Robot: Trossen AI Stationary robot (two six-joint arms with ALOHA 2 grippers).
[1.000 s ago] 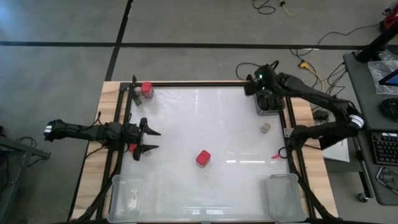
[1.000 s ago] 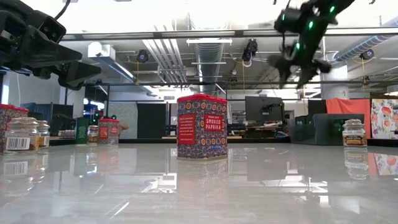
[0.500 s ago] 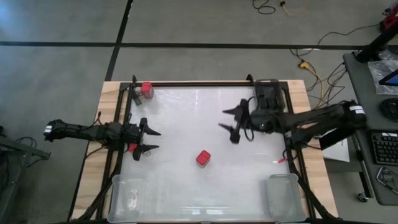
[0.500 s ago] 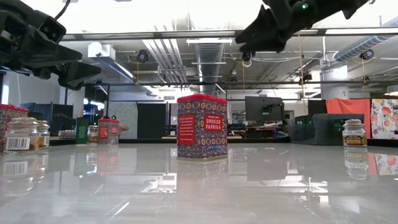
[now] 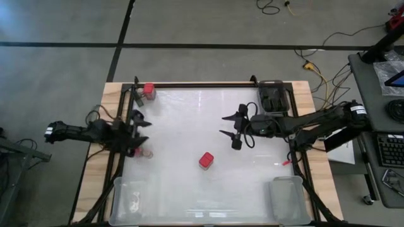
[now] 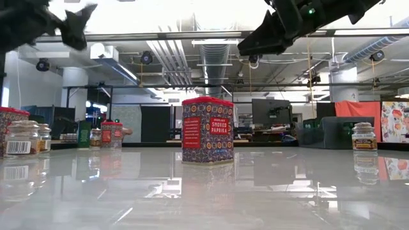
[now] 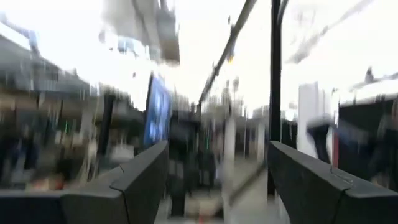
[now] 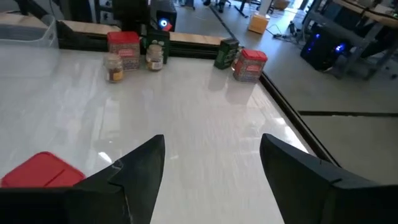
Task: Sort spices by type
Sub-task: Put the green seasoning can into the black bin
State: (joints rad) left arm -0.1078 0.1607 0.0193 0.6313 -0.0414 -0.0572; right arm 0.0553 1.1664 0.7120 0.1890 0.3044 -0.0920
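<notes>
A red-topped paprika tin [image 5: 206, 160] [image 6: 208, 131] stands upright on the white table, near its middle. My right gripper [image 5: 226, 126] [image 8: 211, 163] hovers open above the table, a little beyond and right of that tin [image 8: 40, 171], pointing toward the left edge. Another red tin [image 5: 149, 89] stands at the far left corner. By the left edge stand a red tin [image 8: 123, 48] and two small round jars [image 8: 113, 67] [image 8: 154, 56]. My left gripper [image 5: 141, 122] [image 7: 217, 177] is open above them, tipped up toward the room.
A clear bin [image 5: 131, 199] sits at the near left corner and another [image 5: 289, 199] at the near right. A black holder [image 5: 273, 98] is at the far right corner. A tan-lidded jar [image 6: 363, 136] stands at the right. The table's middle holds only the paprika tin.
My right gripper has swung from the far right corner toward the table's middle, rolling and tipping until it points level toward the left edge. My left gripper has tipped upward in place, uncovering the jars beneath it.
</notes>
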